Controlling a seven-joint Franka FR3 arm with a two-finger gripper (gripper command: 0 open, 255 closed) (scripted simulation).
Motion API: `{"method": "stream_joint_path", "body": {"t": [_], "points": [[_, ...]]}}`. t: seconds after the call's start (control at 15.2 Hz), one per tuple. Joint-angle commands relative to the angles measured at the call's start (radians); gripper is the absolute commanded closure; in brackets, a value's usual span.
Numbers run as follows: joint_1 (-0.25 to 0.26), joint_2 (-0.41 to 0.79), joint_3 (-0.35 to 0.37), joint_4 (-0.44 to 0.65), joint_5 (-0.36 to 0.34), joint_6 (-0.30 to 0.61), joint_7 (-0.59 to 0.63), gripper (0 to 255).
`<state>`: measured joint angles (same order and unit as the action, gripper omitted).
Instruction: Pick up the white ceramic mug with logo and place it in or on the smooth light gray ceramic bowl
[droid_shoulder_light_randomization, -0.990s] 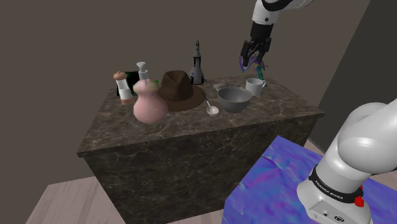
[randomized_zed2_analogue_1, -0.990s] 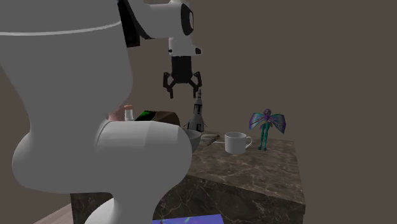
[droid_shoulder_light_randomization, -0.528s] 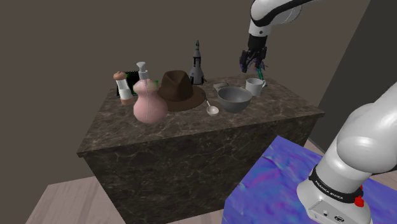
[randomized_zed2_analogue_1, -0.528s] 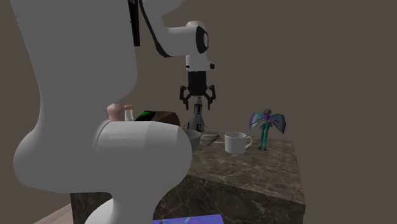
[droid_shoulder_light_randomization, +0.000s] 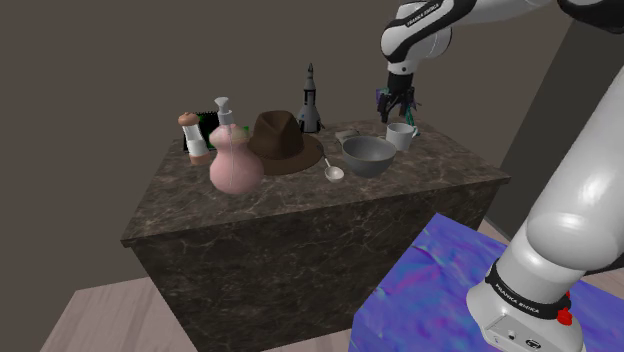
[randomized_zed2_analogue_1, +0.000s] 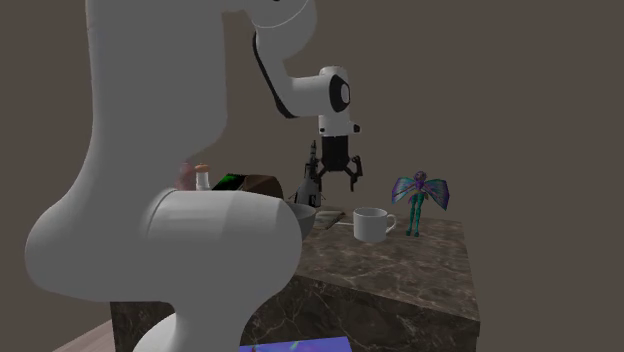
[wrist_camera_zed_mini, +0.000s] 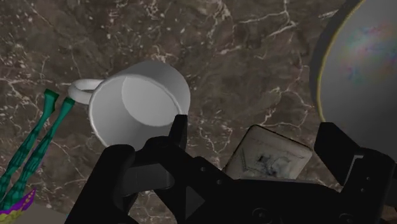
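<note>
One dark marbled table (droid_shoulder_light_randomization: 300, 205) carries all the items. One white arm (droid_shoulder_light_randomization: 585, 190) rises from the blue patterned stand (droid_shoulder_light_randomization: 425, 290) at the shoulder view's lower right and reaches over the table's far corner. The brown hat (droid_shoulder_light_randomization: 283, 143) sits near the table's middle, and the pink vase (droid_shoulder_light_randomization: 235, 163) stands in front of it, toward the shoulder view's left. The grey bowl (droid_shoulder_light_randomization: 369, 156) stands upright just beside the hat's brim, on the shoulder view's right. A dark rocket model (droid_shoulder_light_randomization: 310, 100) stands behind the hat. The white mug (droid_shoulder_light_randomization: 400, 136) stands upright on the table, mouth up, just behind the bowl and apart from it. In the wrist view its handle lies near the green legs of the winged figurine (randomized_zed2_analogue_1: 420, 198). The jaws hang above the table close to the mug, released and spread apart, grasping nothing. In the wrist view the mug lies just beyond one fingertip, outside the gap. A small pale flat block (wrist_camera_zed_mini: 267, 153) lies between mug and bowl. A small spoon (droid_shoulder_light_randomization: 334, 172) lies just beside the bowl.
</note>
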<state>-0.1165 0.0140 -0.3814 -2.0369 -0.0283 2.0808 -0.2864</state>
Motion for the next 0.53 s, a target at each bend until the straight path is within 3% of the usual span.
{"method": "stream_joint_path", "body": {"t": [0.0, 0.26, 0.46], "points": [[-0.017, 0.081, -0.015, 0.052, 0.028, 0.013, -0.043, 0], [-0.061, 0.237, -0.027, 0.164, 0.083, 0.021, -0.114, 0], [-0.070, 0.266, -0.025, 0.166, 0.095, 0.045, -0.125, 0]]}}
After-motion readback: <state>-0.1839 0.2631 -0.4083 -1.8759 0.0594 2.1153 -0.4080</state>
